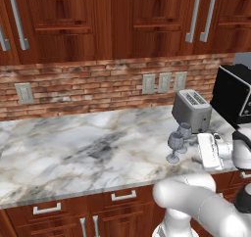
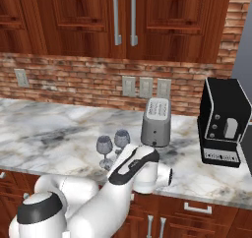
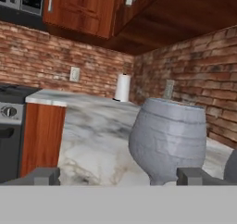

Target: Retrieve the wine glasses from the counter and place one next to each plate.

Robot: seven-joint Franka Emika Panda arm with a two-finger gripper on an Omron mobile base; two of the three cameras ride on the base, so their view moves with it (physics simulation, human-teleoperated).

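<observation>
Marble surface (image 1: 73, 153) under brick wall: your hand (image 3: 118, 176) stands fully open, holding nothing, level with the nearer wine glass (image 3: 167, 140) close ahead. Second wine glass (image 1: 185, 131) stands just behind it, near the toaster (image 1: 192, 110); a paper roll (image 3: 122, 87) stands farthest.

nearer wine glass (image 3: 167, 140) stem hidden below frame; second glass (image 3: 231, 166) cut at right edge
</observation>
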